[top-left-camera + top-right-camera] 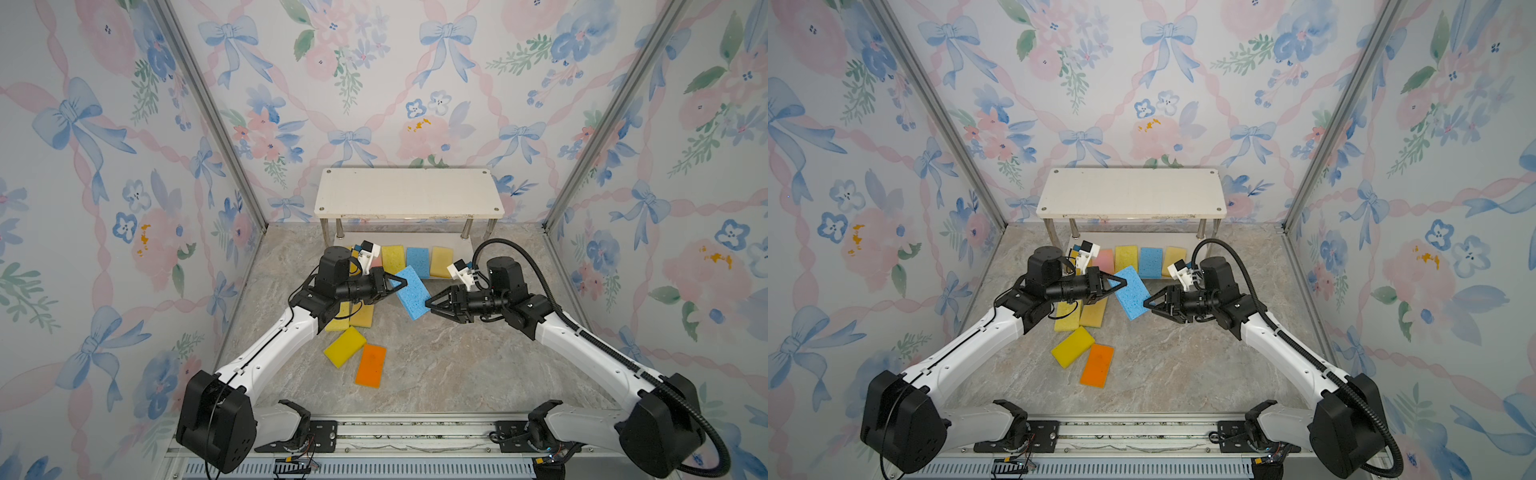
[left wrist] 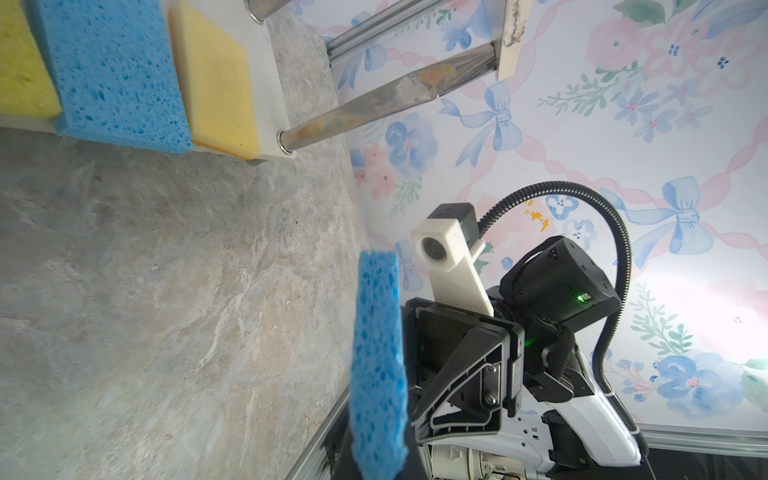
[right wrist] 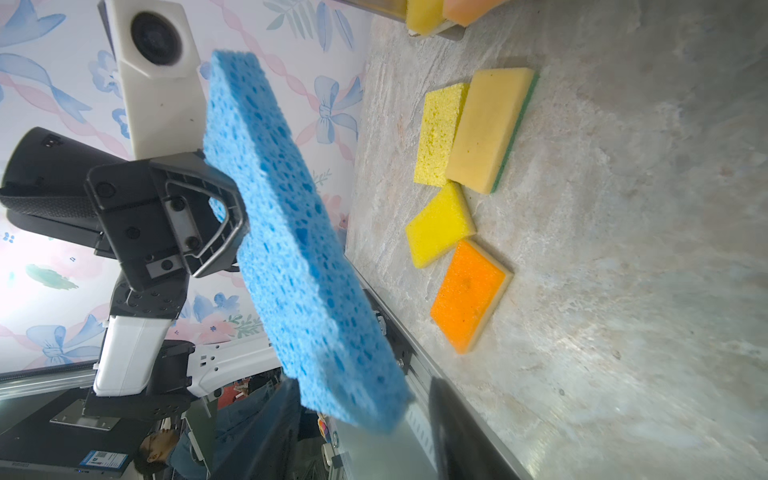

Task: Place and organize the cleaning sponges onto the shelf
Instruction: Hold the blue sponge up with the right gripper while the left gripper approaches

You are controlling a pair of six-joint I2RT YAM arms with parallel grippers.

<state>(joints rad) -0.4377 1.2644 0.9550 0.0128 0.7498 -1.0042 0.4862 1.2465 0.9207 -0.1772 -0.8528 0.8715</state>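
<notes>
A blue sponge [image 1: 409,291] [image 1: 1131,295] hangs tilted above the floor, in front of the shelf [image 1: 409,191]. My left gripper [image 1: 401,283] is shut on its far end, squeezing it thin. My right gripper [image 1: 429,302] [image 3: 359,388] straddles the sponge's [image 3: 291,232] near end across its thickness. One finger [image 3: 451,419] shows a thin gap, so I cannot tell whether that grip is firm. On the shelf's lower board lie a pink [image 1: 1104,259], a yellow [image 1: 392,257], a blue [image 1: 417,259] and a tan sponge [image 1: 441,261]. The top board is bare.
On the marble floor lie a yellow sponge [image 1: 345,347] and an orange one [image 1: 370,365]. Under my left forearm sit a yellow sponge [image 3: 438,133] and a tan one with a green layer [image 3: 486,129]. A metal rail [image 1: 415,432] runs along the front; papered walls close in the sides.
</notes>
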